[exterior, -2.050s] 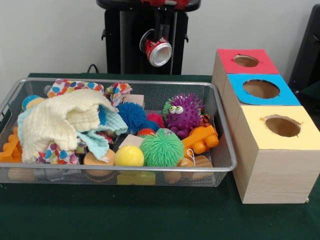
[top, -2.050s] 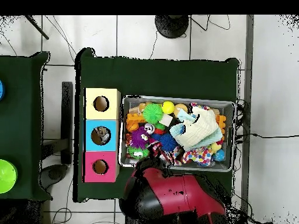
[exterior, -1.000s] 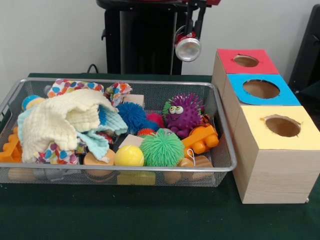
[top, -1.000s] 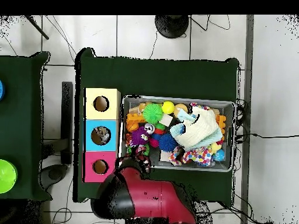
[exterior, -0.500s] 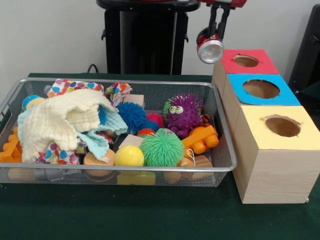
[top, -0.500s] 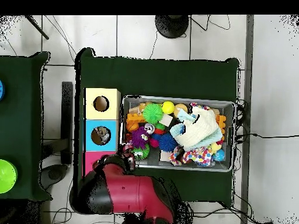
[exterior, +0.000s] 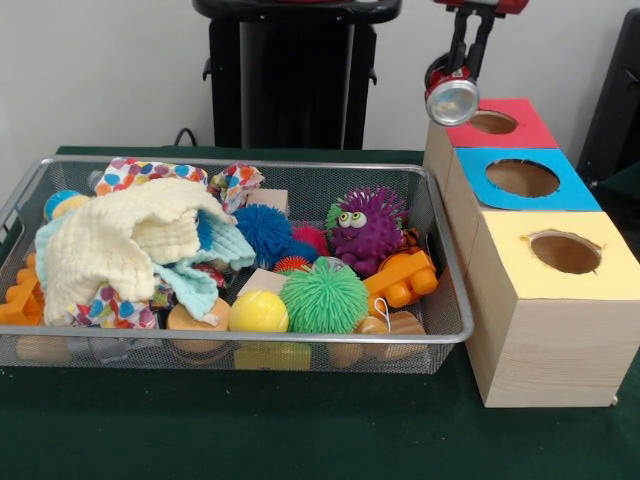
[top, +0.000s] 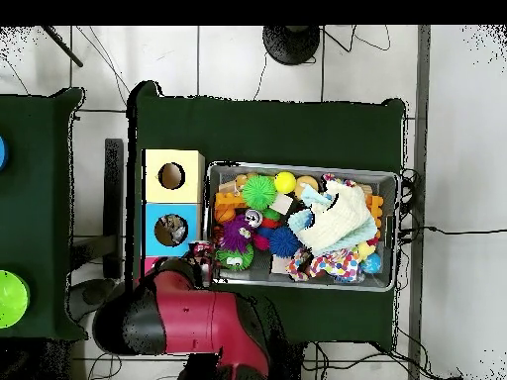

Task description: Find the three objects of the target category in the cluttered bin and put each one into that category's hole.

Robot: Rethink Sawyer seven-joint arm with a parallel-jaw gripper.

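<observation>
Front view, gripper point(exterior: 462, 78) holding can point(exterior: 452, 100), red box point(exterior: 470, 130) edge

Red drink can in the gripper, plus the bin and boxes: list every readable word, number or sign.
None can be read.
Red drink can held by the gripper: only its silver end shows clearly.
Wire mesh bin and three wooden boxes: no lettering visible.

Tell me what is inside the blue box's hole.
In the overhead view, the blue box holds something grey-brown and lumpy, seen through its hole; what it is cannot be told. The front view shows only the hole's dark interior. The rest of the box's inside is covered by its top.
</observation>
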